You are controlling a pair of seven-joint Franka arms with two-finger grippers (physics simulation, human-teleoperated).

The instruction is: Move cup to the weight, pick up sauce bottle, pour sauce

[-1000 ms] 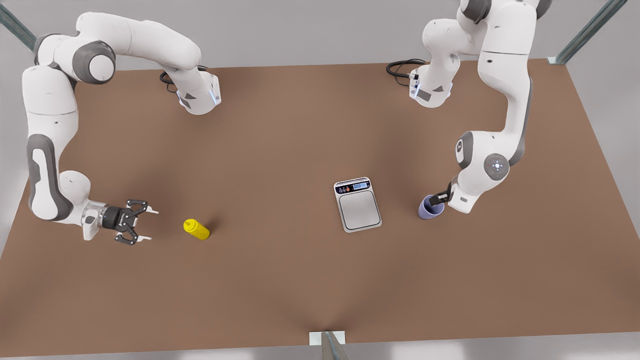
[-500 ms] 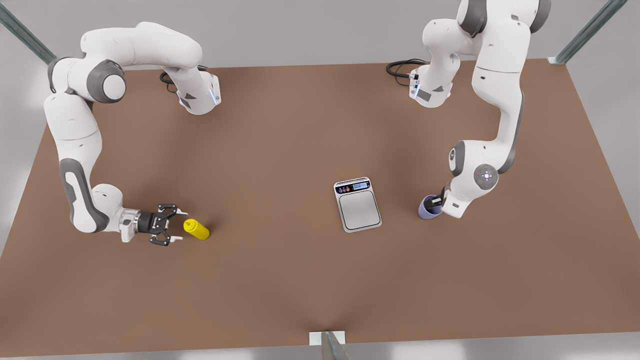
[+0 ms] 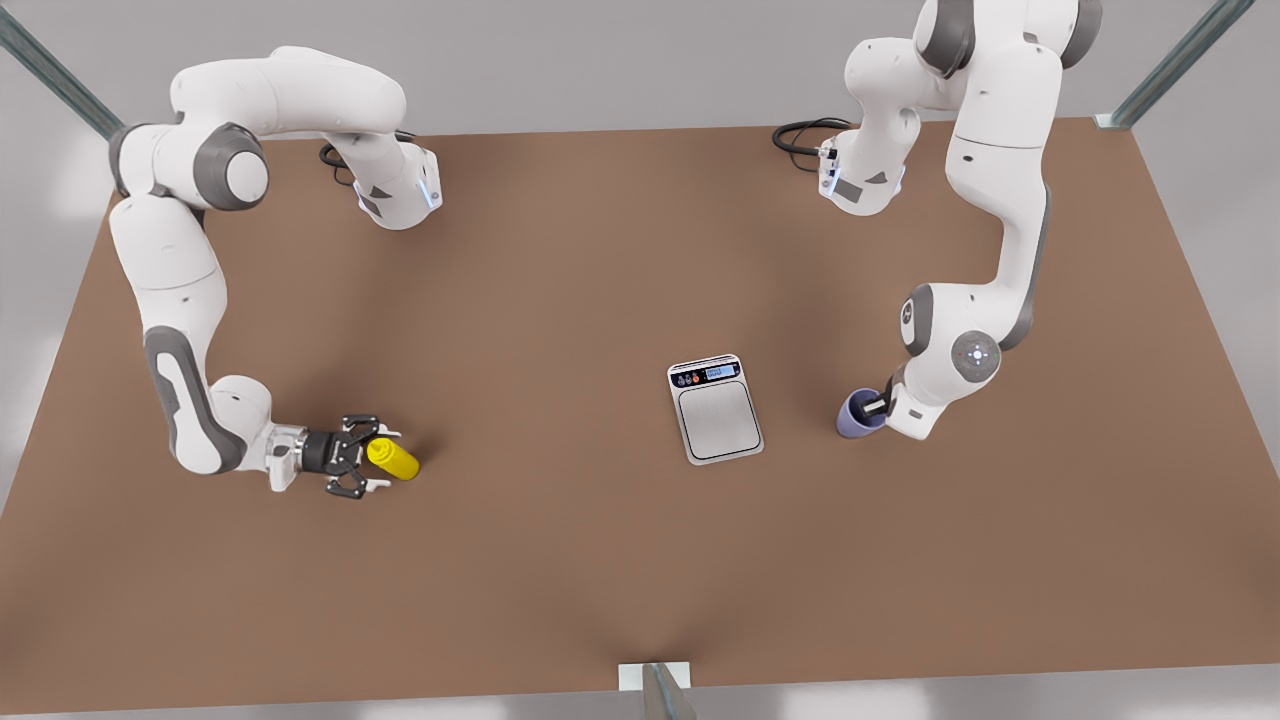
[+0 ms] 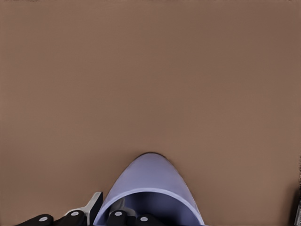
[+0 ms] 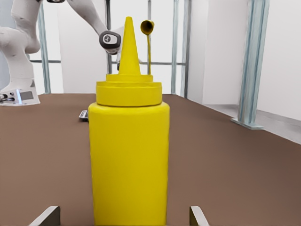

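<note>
Right gripper, lower left of front view, has advanced onto sauce bottle; fingers spread either side, not yet closed.

Left gripper at cup, centre right; finger inside rim, squeeze unclear.

Cup still beside weight, apart from it. Both grasps look imminent.

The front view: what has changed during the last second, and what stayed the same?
The right gripper slid across the table toward the sauce bottle; its open fingers now flank it without closing. The left gripper, at the cup, shifted slightly. Cup, bottle and weight stayed put.
</note>
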